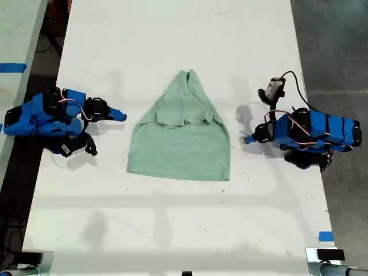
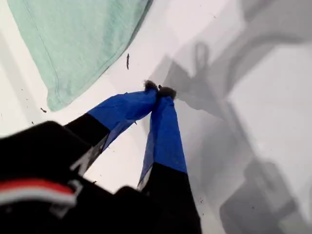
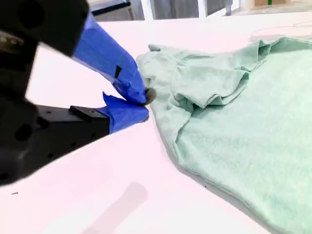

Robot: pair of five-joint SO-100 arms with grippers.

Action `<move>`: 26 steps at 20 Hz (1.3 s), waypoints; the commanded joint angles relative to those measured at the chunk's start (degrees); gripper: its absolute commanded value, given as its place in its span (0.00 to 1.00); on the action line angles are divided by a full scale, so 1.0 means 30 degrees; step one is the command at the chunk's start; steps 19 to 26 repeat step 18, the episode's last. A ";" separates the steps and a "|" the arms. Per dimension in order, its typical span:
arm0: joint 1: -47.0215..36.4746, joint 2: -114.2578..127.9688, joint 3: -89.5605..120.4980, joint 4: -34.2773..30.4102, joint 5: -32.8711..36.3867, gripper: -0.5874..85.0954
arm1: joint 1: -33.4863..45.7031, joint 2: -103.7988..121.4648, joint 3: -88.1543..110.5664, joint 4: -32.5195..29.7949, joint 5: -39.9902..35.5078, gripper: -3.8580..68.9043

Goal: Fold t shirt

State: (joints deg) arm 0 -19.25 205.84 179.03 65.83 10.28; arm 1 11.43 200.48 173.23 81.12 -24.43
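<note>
At the middle of the white surface [image 1: 172, 230], in the exterior view, the t shirt [image 1: 181, 144] is laid flat. Its hem is spread wide and straight, and its upper part is gathered into a narrow peak with both sleeves tucked inward. To the exterior view's right of the t shirt, apart from its edge, the first hand [image 1: 248, 140] is pointed at the cloth. To the exterior view's left of the t shirt, the second hand [image 1: 121, 115] is likewise aimed at it without touching.

Through the first wrist view, the first hand [image 2: 159, 89] is seen with its blue taped tips pressed together and nothing between them. A stitched hem corner of the t shirt [image 2: 73, 39] lies just beyond, flat against the matte surface [image 2: 273, 122].

Through the second wrist view, the second hand [image 3: 145, 106] is seen narrowed to almost nothing and empty, just beside the t shirt [image 3: 243, 136], where a sleeve [image 3: 219, 83] is rumpled into soft ridges.

The cloth is judged light, thin and limp. It would be expected to sag and drag rather than hold shape, and to slide easily on the smooth surface. A hold is best taken at the doubled hem corners or along the thicker sleeve seam. There a pinch can gather a ridge of knit fabric instead of skating over a single layer.
</note>
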 commanded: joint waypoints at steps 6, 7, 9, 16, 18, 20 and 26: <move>-0.0029 0.0117 -0.0088 -0.0410 0.0000 0.00 | 0.0469 0.0176 0.0352 -0.0088 -0.0293 0.07; -0.0088 0.0117 -0.0088 -0.0410 0.0029 0.00 | 0.0557 0.0176 0.0352 -0.0088 -0.0234 0.07; -0.0088 0.0117 -0.0088 -0.0410 0.0029 0.00 | 0.0586 0.0176 0.0352 0.0059 0.0000 0.07; -0.0059 0.0117 -0.0059 -0.0439 0.0176 0.00 | 0.0645 0.0176 0.0381 0.0029 0.0029 0.07; -0.0088 0.0117 -0.0059 -0.0439 0.0205 0.00 | 0.0645 0.0176 0.0381 0.0029 0.0059 0.07; -0.0088 0.0117 -0.0059 -0.0439 0.0205 0.00 | 0.0645 0.0176 0.0381 0.0029 0.0059 0.07; -0.0088 0.0117 -0.0059 -0.0439 0.0205 0.00 | 0.0645 0.0176 0.0381 0.0029 0.0059 0.07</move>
